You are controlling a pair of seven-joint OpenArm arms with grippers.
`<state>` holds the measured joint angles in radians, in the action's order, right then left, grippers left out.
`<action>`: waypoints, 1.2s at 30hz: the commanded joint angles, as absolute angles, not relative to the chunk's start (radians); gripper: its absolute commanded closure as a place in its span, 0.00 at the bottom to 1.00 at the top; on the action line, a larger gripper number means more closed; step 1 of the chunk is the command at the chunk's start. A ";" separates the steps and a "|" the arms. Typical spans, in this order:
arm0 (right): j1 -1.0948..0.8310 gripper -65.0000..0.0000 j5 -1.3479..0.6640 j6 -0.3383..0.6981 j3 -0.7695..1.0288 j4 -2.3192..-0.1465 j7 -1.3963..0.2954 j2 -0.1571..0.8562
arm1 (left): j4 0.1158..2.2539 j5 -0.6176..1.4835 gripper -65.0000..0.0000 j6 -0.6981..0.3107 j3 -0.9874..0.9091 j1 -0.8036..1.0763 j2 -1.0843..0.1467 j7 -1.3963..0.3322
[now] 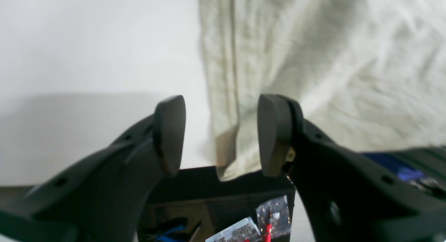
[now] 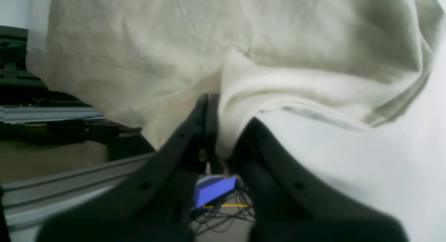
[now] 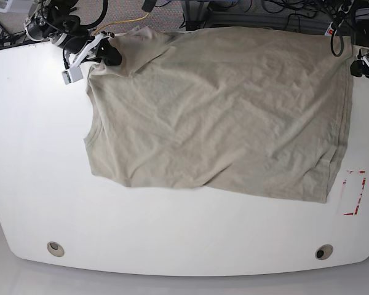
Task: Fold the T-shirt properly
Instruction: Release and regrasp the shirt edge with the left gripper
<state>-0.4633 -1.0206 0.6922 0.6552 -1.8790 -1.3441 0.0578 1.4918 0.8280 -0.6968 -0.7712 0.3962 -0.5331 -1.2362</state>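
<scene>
The beige T-shirt (image 3: 221,110) lies spread and wrinkled across the white table (image 3: 172,233), its far edge at the table's back rim. My right gripper (image 3: 111,54) is at the back left corner, shut on a bunched fold of the T-shirt (image 2: 244,43); in the right wrist view the cloth is pinched where the right gripper (image 2: 210,101) closes. My left gripper (image 1: 221,134) stands open at the back right, its fingers (image 1: 170,134) astride the stitched hem of the T-shirt (image 1: 313,61) without touching it. In the base view the left gripper (image 3: 358,66) sits beside the shirt's right edge.
A red-marked label (image 3: 353,193) lies on the table's right side. Two round holes (image 3: 55,248) sit near the front edge. Cables and gear crowd the space behind the table. An aluminium rail (image 2: 69,176) runs below the back rim, and a box of parts (image 1: 240,229) shows under it.
</scene>
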 commanded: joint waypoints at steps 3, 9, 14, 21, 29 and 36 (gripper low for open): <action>-0.463 1.00 -0.987 0.698 0.661 -1.894 -1.330 0.067 | 1.498 0.845 0.52 -0.698 -0.783 0.430 -0.564 -1.227; -0.463 1.00 -0.990 0.698 0.661 -1.894 -1.330 0.070 | 1.434 0.846 0.52 -0.698 -0.782 0.498 -0.596 -1.225; -0.464 1.00 -0.990 0.698 0.661 -1.894 -1.330 0.065 | 1.403 0.806 0.52 -0.698 -0.783 0.510 -0.598 -1.224; -0.464 1.00 -0.990 0.698 0.661 -1.896 -1.330 0.070 | 1.399 0.769 0.52 -0.698 -0.776 0.507 -0.590 -1.211; -0.463 1.00 -0.990 0.698 0.661 -1.896 -1.330 0.068 | 1.397 0.765 0.52 -0.698 -0.733 0.466 -0.564 -1.211; -0.463 1.00 -0.990 0.698 0.661 -1.896 -1.330 0.067 | 1.399 0.769 0.52 -0.698 -0.670 0.453 -0.561 -1.211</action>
<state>-0.4629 -0.9684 0.6926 0.6552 -1.8774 -1.3437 0.0586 1.3922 0.7761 -0.6971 -0.6613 0.4465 -0.5404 -1.2037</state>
